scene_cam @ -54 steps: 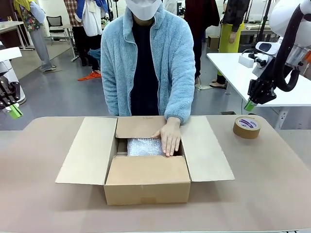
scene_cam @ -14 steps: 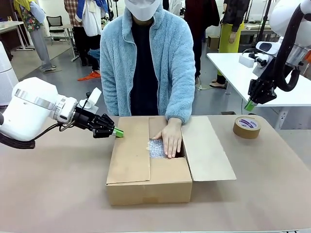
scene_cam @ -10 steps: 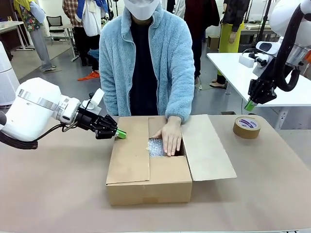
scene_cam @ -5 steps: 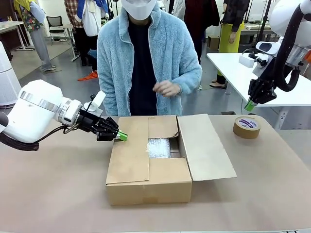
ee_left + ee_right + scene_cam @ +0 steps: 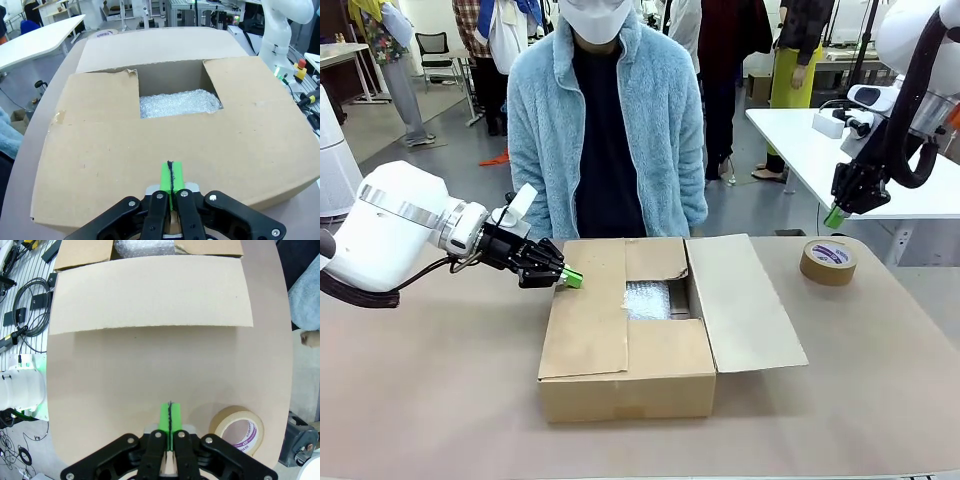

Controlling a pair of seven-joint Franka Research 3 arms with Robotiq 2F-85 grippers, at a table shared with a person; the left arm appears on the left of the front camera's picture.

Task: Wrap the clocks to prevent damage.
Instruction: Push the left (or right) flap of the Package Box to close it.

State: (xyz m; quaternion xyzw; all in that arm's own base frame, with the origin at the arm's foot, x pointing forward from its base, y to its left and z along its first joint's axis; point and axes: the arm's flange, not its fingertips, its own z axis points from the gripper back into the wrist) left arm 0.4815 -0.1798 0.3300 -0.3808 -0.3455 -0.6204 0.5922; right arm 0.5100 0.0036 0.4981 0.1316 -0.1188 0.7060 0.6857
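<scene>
Bubble-wrapped bundle (image 5: 648,300): kept inside cardboard box (image 5: 625,390); judged light, soft-skinned, fragile; to be taken by the wrap. Left end effector (image 5: 570,279), 10 o'clock of box, and right end effector (image 5: 833,216), 2 o'clock, are pinched shut, empty.

- Left arm (image 5: 390,235) comes in low from the left, forearm near level, wrist pointing toward the middle.
- Left pincer (image 5: 570,278) closed tight and empty, tips tilted slightly down.
- In the left wrist view its green pads (image 5: 165,175) press flat together along one thin seam, black links folded in at the bottom edge.
- Right arm (image 5: 905,30) held high at the upper right, wrist bent down.
- Right pincer (image 5: 834,216) closed and empty, tips aimed down and a bit leftward.
- In the right wrist view, same pressed seam.
</scene>
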